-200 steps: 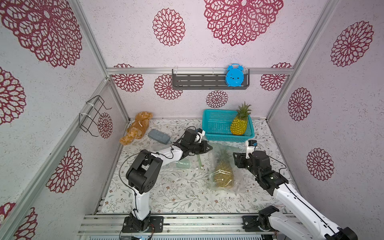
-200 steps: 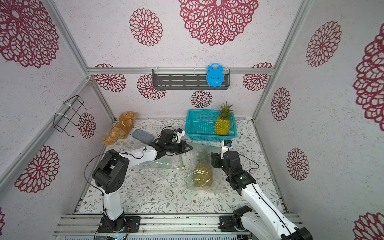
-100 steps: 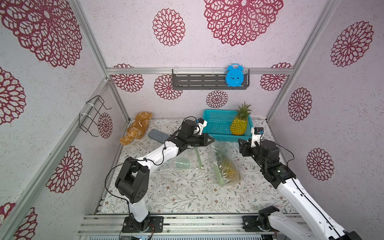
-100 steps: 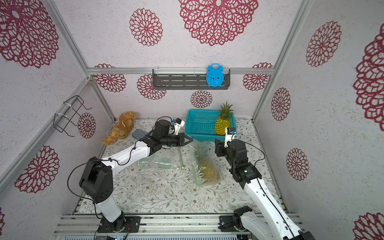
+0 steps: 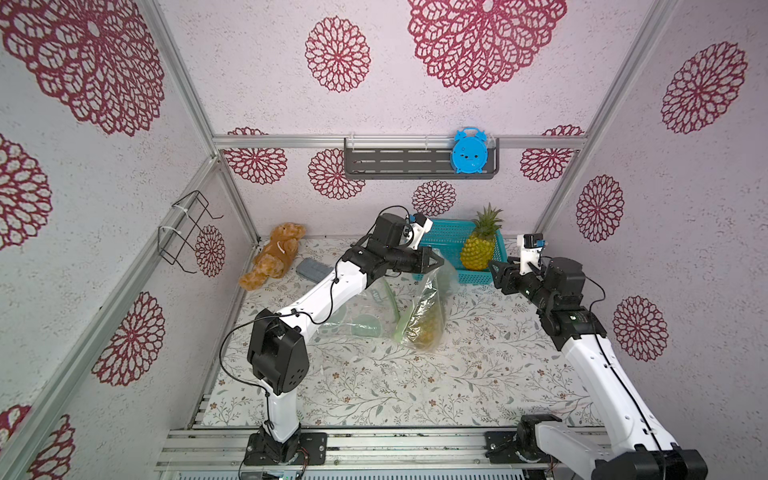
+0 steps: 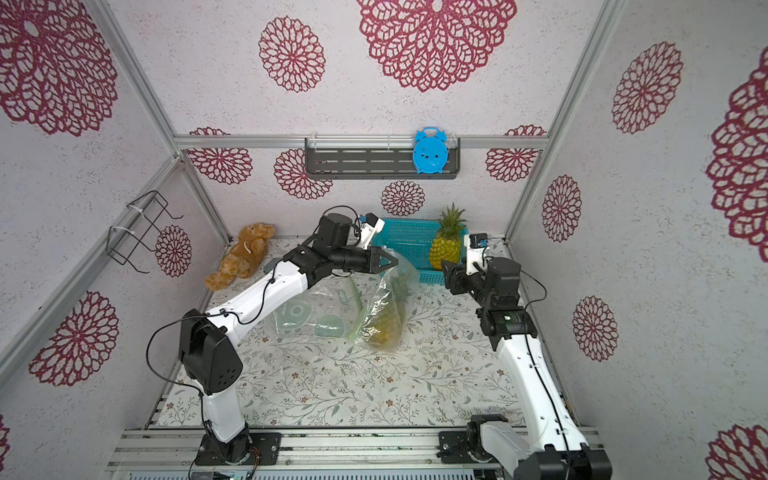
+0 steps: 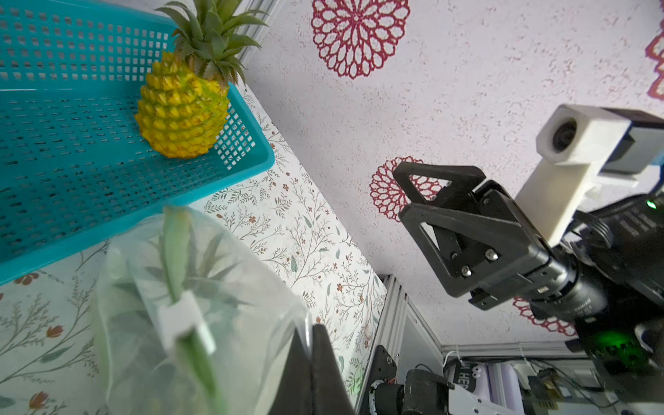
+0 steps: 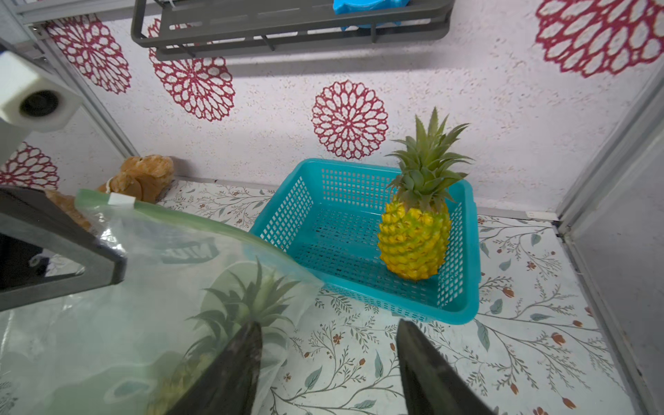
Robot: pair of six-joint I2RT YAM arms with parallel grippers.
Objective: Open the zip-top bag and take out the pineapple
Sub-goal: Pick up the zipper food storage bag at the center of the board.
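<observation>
Tabletop (image 5: 478,374) bears basket (image 5: 446,243), teddy bear (image 5: 274,257), grey block (image 5: 313,269), zip-top bag (image 5: 424,320).

Robot lab booth: aluminium frame (image 5: 291,142), patterned panels (image 5: 519,112), mounting rail (image 5: 415,448).

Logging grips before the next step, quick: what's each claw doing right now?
Left claw: closed, holding the bag by its top edge.
Right claw: open, empty.

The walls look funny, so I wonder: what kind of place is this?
Probably a robot test booth: a left arm and right arm mounted on a metal rail, flowered panels in metal framing, and a teddy bear as a prop.
</observation>
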